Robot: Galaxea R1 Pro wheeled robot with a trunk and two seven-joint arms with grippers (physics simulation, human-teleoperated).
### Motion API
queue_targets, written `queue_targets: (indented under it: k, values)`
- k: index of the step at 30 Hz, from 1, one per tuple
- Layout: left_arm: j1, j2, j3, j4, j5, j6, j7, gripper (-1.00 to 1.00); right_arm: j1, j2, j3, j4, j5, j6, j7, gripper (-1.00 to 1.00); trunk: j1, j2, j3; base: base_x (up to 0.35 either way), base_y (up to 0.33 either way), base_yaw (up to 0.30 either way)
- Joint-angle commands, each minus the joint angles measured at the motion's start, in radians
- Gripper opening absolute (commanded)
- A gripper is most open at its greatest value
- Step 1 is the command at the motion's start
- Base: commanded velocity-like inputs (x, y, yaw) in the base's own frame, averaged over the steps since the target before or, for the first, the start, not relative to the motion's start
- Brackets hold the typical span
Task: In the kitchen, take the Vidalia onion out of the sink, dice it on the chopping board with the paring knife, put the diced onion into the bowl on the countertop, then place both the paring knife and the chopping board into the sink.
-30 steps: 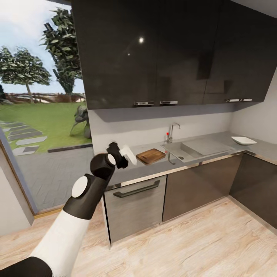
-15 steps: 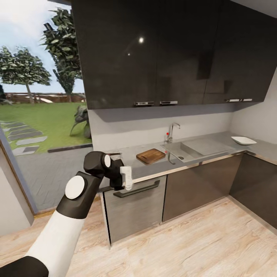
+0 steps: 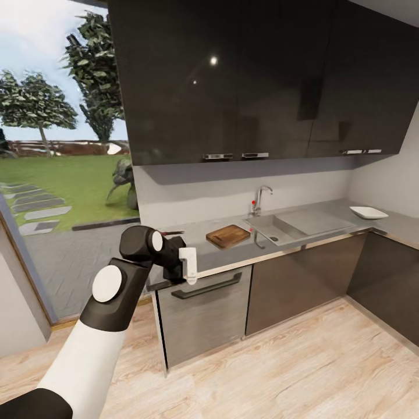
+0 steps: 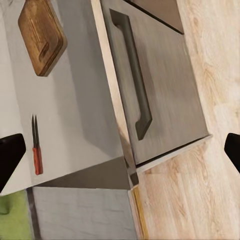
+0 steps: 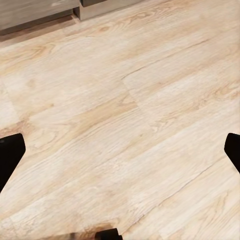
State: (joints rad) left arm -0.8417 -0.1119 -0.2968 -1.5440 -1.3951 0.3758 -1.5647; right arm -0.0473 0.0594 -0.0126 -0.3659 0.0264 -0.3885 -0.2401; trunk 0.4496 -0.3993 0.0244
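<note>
Hovering the left gripper (image 3: 187,266) at the front edge of the countertop (image 3: 201,230), above the drawer's bar handle (image 4: 132,75), with fingers spread wide and gripping nothing. Pointing the right gripper (image 5: 120,152) down at the wooden floor (image 5: 150,100), likewise spread wide and empty. Seeing the paring knife (image 4: 36,150) lying flat on the worktop near its window end, apart from the chopping board (image 3: 228,235), itself lying just beside the sink (image 3: 302,220). Risking, judging from here, a knock of the fingers against the counter's edge when reaching for the knife from this low. Risking also a nudge sliding the thin knife away instead of pinching it, flat as it is against a smooth surface, or a clumsy grab on the blade rather than the red handle. Looking into containers: sink basin showing bare steel and a drain (image 3: 273,238), at too shallow an angle for confirming the Vidalia onion inside; white bowl (image 3: 368,212) sitting far along the counter, seemingly holding nothing
</note>
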Motion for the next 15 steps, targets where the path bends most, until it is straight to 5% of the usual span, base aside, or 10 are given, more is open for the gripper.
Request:
queue_targets:
  k: [1,15]
  values:
    - [0.0,0.0,-0.001,-0.001,-0.006,0.011,-0.006,1.0,0.0,0.0,-0.001,0.001,0.003,-0.003,-0.003,1.0,0.0,-0.001,0.0,0.0,0.0,0.0]
    - [0.0,-0.002,-0.002,-0.005,-0.006,0.011,-0.006,1.0,0.0,0.0,-0.001,0.001,0.003,-0.003,-0.004,1.0,0.0,-0.001,0.0,0.0,0.0,0.0]
